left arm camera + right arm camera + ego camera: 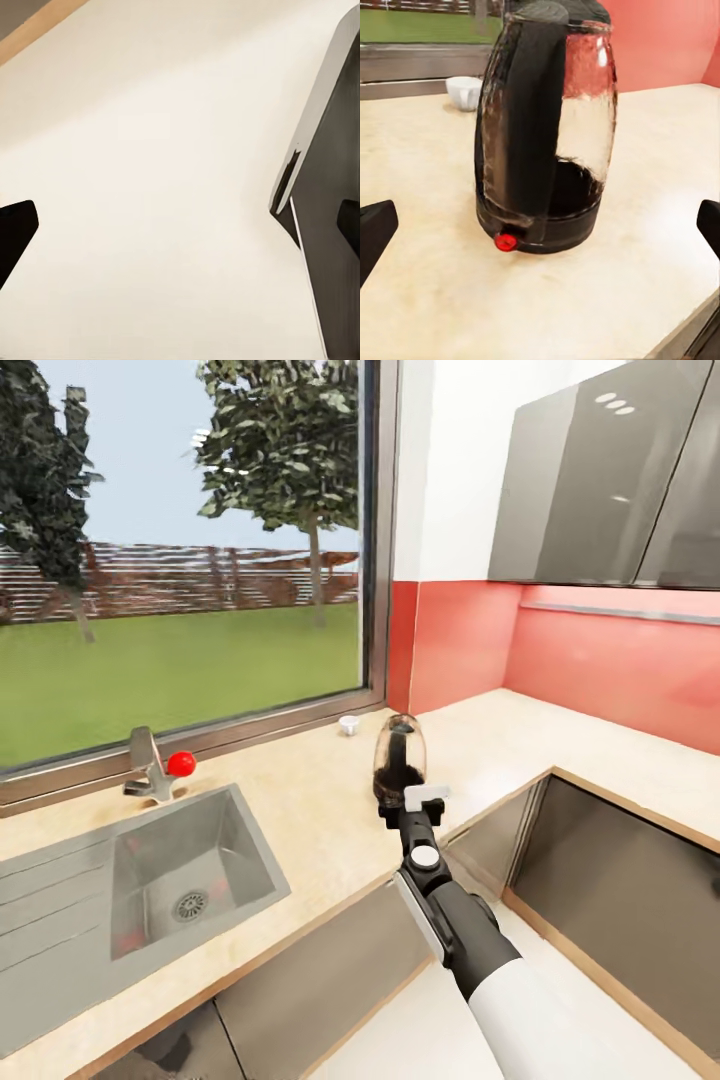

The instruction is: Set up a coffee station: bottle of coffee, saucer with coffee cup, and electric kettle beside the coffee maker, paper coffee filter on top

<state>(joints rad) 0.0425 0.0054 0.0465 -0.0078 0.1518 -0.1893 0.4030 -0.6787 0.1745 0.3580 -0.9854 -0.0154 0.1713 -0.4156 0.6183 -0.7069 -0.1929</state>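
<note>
Straight ahead of the right claw (540, 232), spread wide and empty, the electric kettle (544, 127) stands upright on the worktop (300, 830), handle facing it.

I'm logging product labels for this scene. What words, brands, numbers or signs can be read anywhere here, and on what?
None can be read.
The electric kettle has a plain glass body and black base, with an unmarked red button.
The small white cup by the window is blank.
The faucet's red knob carries no mark.
</note>
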